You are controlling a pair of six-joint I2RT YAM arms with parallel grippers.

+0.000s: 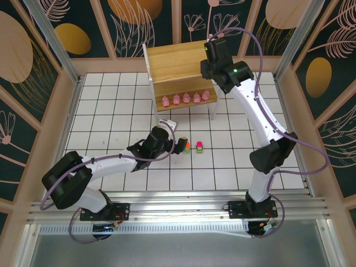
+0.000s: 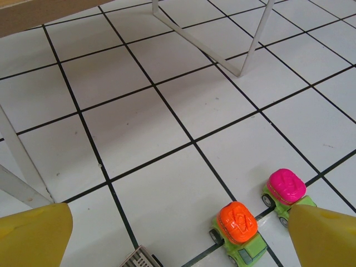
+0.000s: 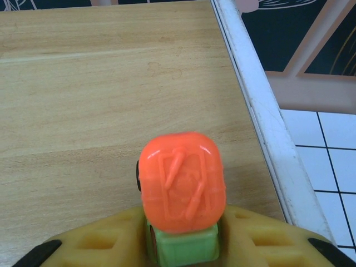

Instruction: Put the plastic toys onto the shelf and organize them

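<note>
Tiled table (image 2: pixel 139 111) bears pink-topped vehicle (image 2: pixel 285 189), shelf legs (image 2: pixel 253 41) beyond.

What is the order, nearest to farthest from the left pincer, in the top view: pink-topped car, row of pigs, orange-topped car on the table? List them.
1. Orange-topped car, just right of the left pincer.
2. Pink-topped car, further right.
3. Row of pigs, beyond, on the lower board of the shelf.
</note>
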